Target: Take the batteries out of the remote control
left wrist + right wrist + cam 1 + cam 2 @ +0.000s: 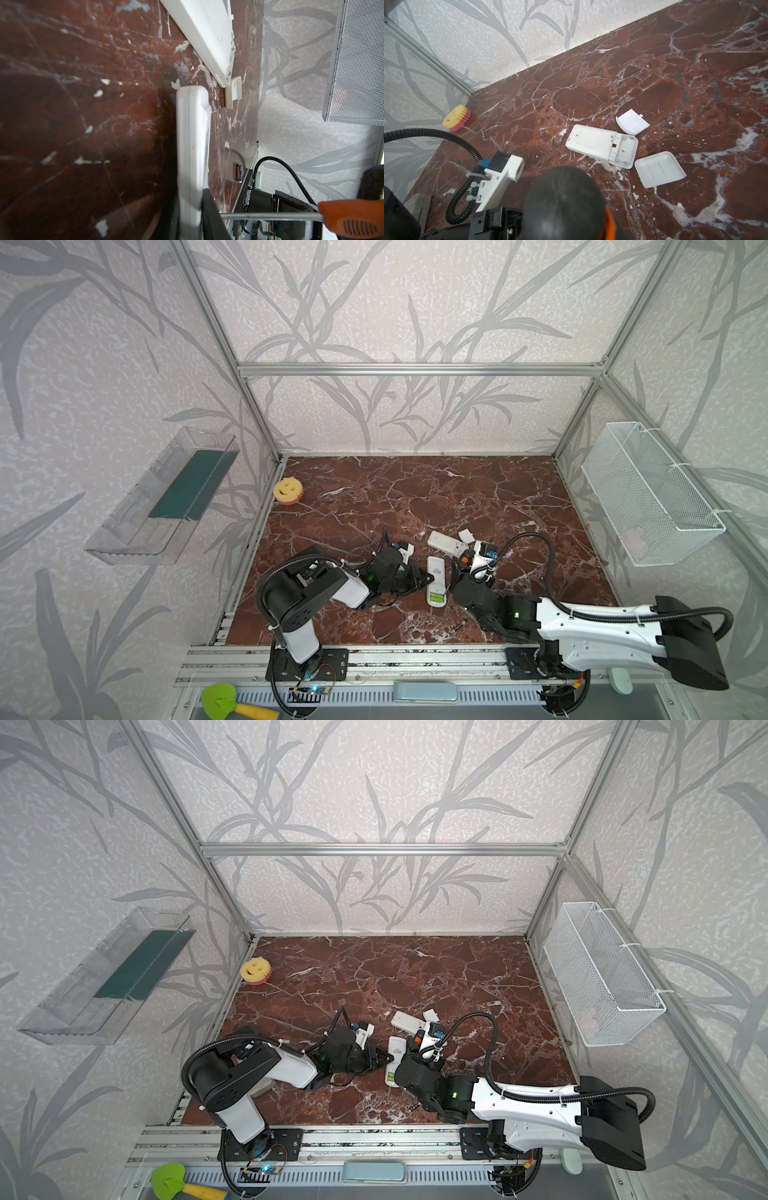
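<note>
Tabletop (415, 489): brown veined marble; everything below lies on or over it.
Right gripper (464, 562): jaws closed round the handle of the orange-handled screwdriver (351, 220), whose bare shaft runs toward the near remote.
Left gripper (428, 578): at the near remote's left edge. One black finger (209, 207) lies against it, but I cannot tell if the jaws grip it.
Near remote (436, 587): white, flat, back up, with its compartment open at the end toward the robot.
Far remote (600, 144): white, just behind the near one, compartment uncovered.
Large cover (659, 169): loose, beside the far remote's open end.
Small cover (632, 121): loose, at the same end.
Green batteries (436, 597): side by side in the near remote's compartment.
Dark batteries (239, 172): on the tabletop near the right arm, apart from both remotes.
</note>
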Robot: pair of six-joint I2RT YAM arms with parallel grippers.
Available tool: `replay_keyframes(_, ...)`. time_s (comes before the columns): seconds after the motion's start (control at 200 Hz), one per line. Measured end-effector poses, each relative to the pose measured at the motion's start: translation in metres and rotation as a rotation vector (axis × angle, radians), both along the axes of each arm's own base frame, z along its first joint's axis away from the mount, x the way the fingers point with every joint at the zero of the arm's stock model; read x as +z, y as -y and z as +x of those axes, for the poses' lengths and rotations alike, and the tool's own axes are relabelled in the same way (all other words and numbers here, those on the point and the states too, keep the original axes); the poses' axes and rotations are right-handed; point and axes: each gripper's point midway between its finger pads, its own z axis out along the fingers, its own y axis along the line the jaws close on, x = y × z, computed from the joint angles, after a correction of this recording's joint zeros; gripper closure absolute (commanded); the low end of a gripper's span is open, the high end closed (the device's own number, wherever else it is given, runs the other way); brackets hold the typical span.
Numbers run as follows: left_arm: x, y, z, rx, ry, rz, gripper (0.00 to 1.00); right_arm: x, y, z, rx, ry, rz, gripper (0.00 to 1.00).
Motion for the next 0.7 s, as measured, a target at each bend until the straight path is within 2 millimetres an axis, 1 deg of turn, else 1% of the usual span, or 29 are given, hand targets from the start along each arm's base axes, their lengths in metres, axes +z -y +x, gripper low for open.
replay_keyframes(0.175,0.001,0.000,-0.003,0.001,0.000,-0.018,0.85,-0.002,0.000,0.002,-0.012,-0.001,0.002,1.00)
replay_keyframes(0.2,0.001,0.000,-0.003,0.001,-0.001,-0.019,0.84,-0.003,0.000,0.003,-0.014,0.000,0.002,1.00)
replay_keyframes(0.285,0.001,0.001,-0.005,-0.006,-0.003,-0.021,0.76,-0.005,-0.002,0.005,-0.021,0.003,0.000,1.00)
replay_keyframes(0.325,-0.001,0.000,-0.007,-0.011,-0.012,-0.013,0.74,-0.007,-0.002,0.006,-0.023,0.001,-0.001,1.00)
replay_keyframes(0.37,-0.004,0.000,-0.009,-0.016,-0.025,-0.003,0.73,-0.008,-0.003,0.006,-0.027,0.001,0.001,1.00)
replay_keyframes(0.48,-0.002,0.002,-0.009,-0.035,-0.034,0.018,0.72,-0.008,-0.003,0.007,-0.031,0.000,0.004,1.00)
replay_keyframes(0.57,-0.003,0.005,-0.009,-0.056,-0.044,0.034,0.69,-0.009,-0.002,0.007,-0.033,-0.003,0.002,1.00)
replay_keyframes(0.7,-0.003,0.013,-0.013,-0.100,-0.062,0.023,0.67,-0.010,0.002,0.005,-0.037,-0.008,0.003,1.00)
